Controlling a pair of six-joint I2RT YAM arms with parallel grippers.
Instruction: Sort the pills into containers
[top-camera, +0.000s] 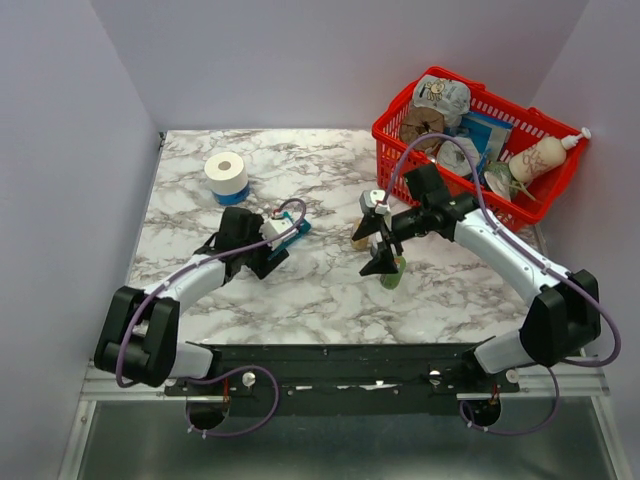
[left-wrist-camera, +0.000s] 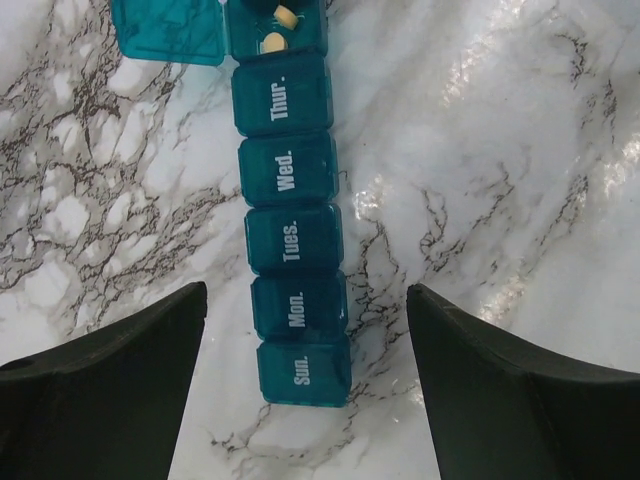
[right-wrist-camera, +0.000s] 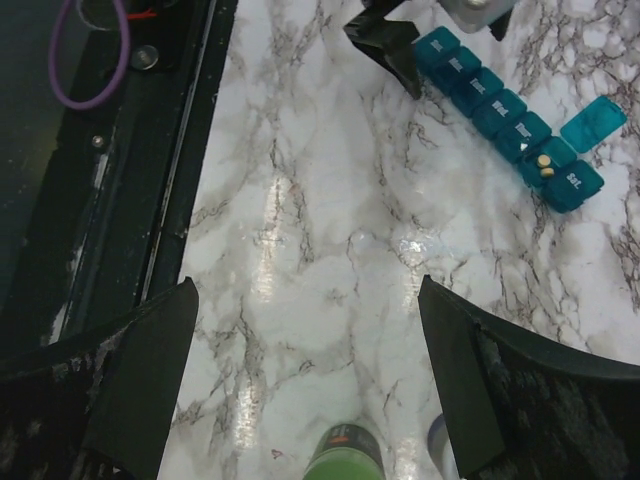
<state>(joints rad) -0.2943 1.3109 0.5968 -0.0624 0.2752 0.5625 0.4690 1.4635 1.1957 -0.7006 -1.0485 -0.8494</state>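
Observation:
The teal-blue pill organiser (left-wrist-camera: 292, 240) lies on the marble table, its Sun. to Thur. lids shut. The compartment after Thur. is open, its lid (left-wrist-camera: 168, 30) flipped aside, and two pale pills (left-wrist-camera: 272, 42) lie in it. My left gripper (left-wrist-camera: 306, 300) is open and empty, its fingers on either side of the organiser's Sun./Mon. end, just above it. In the top view it (top-camera: 277, 252) hides most of the organiser (top-camera: 298, 230). My right gripper (right-wrist-camera: 307, 290) is open and empty, above a green bottle (right-wrist-camera: 345, 455) that stands on the table (top-camera: 393, 275). The organiser also shows in the right wrist view (right-wrist-camera: 500, 105).
A red wire-mesh basket (top-camera: 400, 140) full of groceries stands at the back right. A white paper roll (top-camera: 227, 173) stands at the back left. A small brownish object (top-camera: 360, 240) lies next to the right gripper. The black arm mount (top-camera: 340, 360) runs along the near edge.

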